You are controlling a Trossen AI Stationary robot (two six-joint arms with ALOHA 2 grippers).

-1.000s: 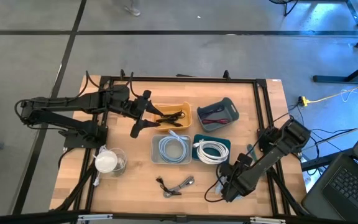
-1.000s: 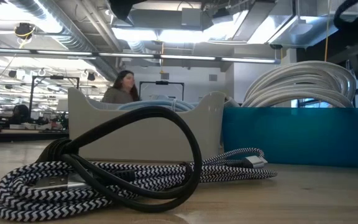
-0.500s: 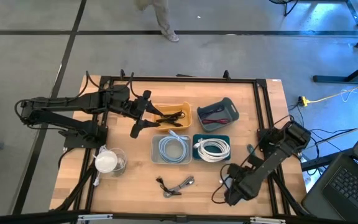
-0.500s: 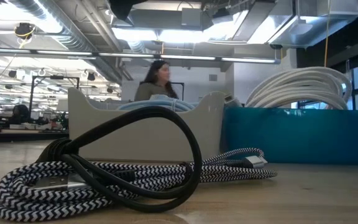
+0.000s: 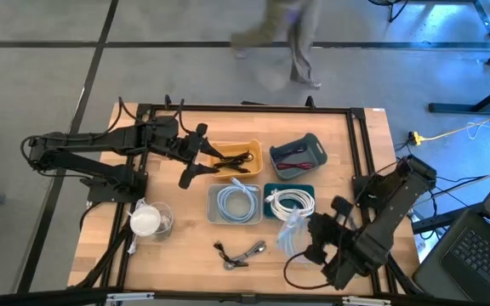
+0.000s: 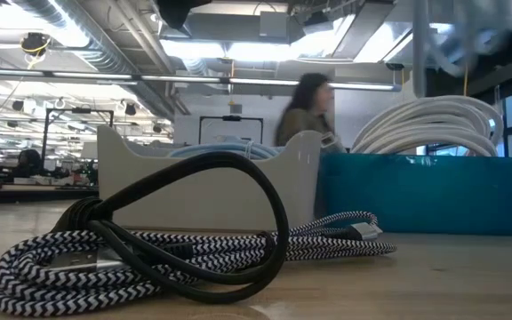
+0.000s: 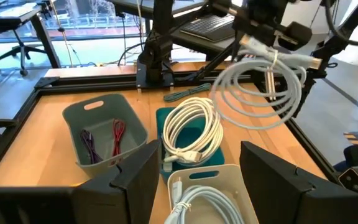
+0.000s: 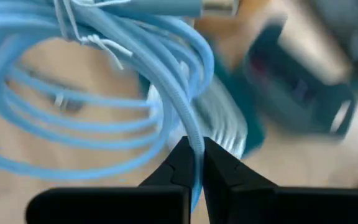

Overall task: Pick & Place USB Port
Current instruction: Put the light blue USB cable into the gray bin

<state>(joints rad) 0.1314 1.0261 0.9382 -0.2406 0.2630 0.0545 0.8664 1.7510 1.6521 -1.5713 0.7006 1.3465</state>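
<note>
Grey concrete floor [image 5: 49, 68] all round the wooden table [image 5: 185, 255], with dark seams running across it. A person [image 5: 292, 38] walks past the table's far edge (blurred in both views). Overhead, bare ducts [image 6: 105, 40] and long strip lights [image 6: 238, 49] hang under an open ceiling. An office chair [image 7: 8, 37] stands by bright windows [image 7: 86, 12], and a laptop [image 5: 479, 255] sits off the table's right edge.
</note>
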